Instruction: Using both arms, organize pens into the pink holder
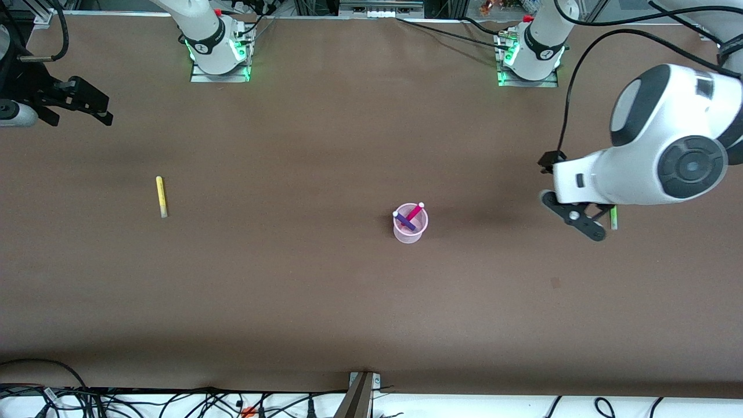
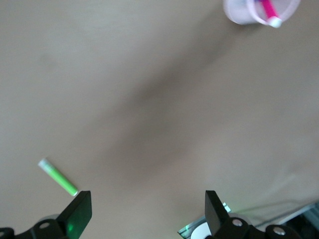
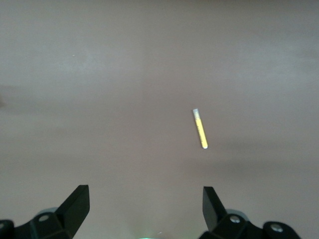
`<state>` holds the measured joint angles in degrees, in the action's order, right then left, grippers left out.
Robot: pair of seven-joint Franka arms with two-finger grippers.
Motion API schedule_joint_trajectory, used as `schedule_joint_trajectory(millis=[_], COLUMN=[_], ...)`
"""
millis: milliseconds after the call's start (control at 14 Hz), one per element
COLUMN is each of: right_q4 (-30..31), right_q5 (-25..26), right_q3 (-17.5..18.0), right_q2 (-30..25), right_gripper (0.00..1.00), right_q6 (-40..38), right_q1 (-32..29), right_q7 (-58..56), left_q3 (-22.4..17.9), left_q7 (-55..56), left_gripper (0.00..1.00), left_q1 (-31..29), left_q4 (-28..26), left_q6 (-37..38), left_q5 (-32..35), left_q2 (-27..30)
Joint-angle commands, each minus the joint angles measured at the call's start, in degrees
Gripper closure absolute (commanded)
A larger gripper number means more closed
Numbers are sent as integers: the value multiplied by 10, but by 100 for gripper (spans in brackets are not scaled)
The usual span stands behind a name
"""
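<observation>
The pink holder (image 1: 410,227) stands mid-table with the magenta pen (image 1: 414,211) and the purple pen (image 1: 405,221) leaning in it. The holder also shows in the left wrist view (image 2: 241,14). The green pen (image 1: 613,218) lies flat toward the left arm's end, partly hidden by my left gripper (image 1: 574,216), which is open and empty over the table beside it. In the left wrist view the green pen (image 2: 58,178) lies just outside one finger of the left gripper (image 2: 148,209). The yellow pen (image 1: 161,196) lies flat toward the right arm's end. My right gripper (image 1: 78,110) is open and empty, high up; its wrist view (image 3: 144,206) shows the yellow pen (image 3: 200,129) below.
The brown table (image 1: 290,290) carries only the pens and the holder. The arm bases (image 1: 219,52) (image 1: 529,58) stand along the edge farthest from the front camera. Cables and a metal bracket (image 1: 363,386) line the nearest edge.
</observation>
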<state>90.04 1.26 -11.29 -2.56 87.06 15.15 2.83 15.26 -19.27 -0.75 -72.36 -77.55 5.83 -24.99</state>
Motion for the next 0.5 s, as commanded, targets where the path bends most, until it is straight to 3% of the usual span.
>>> schedule_joint_trajectory(millis=[0,214,429], right_q4=[-14,-13,-13], right_q5=[20,18,21], right_q3=[9,14,19], right_q2=[14,14,14], right_gripper=[0,0,0], right_q6=[-6,-8,-8], right_q1=[-8,-2,2], right_q7=[-3,-2,-2], left_q3=[-7,-14,-54], left_q7=[20,36,45], left_gripper=[0,0,0], left_q1=[-6,-3,4], left_q4=[28,30,-27], left_q6=[6,8,-31], left_q5=[14,14,3], left_q2=[7,32,98])
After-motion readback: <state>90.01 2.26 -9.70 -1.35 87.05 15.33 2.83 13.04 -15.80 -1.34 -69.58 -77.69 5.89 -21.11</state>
